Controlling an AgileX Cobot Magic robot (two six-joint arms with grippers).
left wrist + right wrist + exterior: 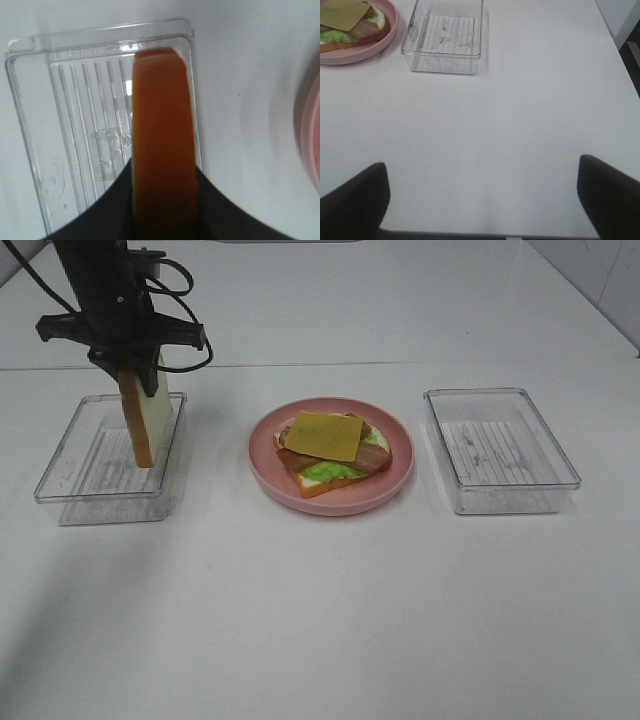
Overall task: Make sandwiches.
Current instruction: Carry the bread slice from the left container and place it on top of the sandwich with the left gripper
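Bread slice (148,420) number two is on edge, upright, orange-brown crust facing the left wrist camera, white face turned toward the middle of the table, and the left gripper (135,375) has it pinched at the top edge, jaws pressed in on both sides. It hangs over the left clear tray (70,475), toward that tray's inner side; whether its lower edge touches the ribbed floor, I cannot tell.

Over to centre: the pink plate (395,478) carries the open stack. Bottom bread slice (322,486) lies flat, green lettuce (330,471) ruffling out at the front, brown bacon strips (372,453) across it, and the yellow cheese slice (324,434) sits on top, tilted a touch off square.

Right of the plate, apart from it, sits the right clear tray (500,450) on the white table (320,620). The right gripper (482,200) is back near the table's edge, fingers (355,197) spread wide, nothing between them.
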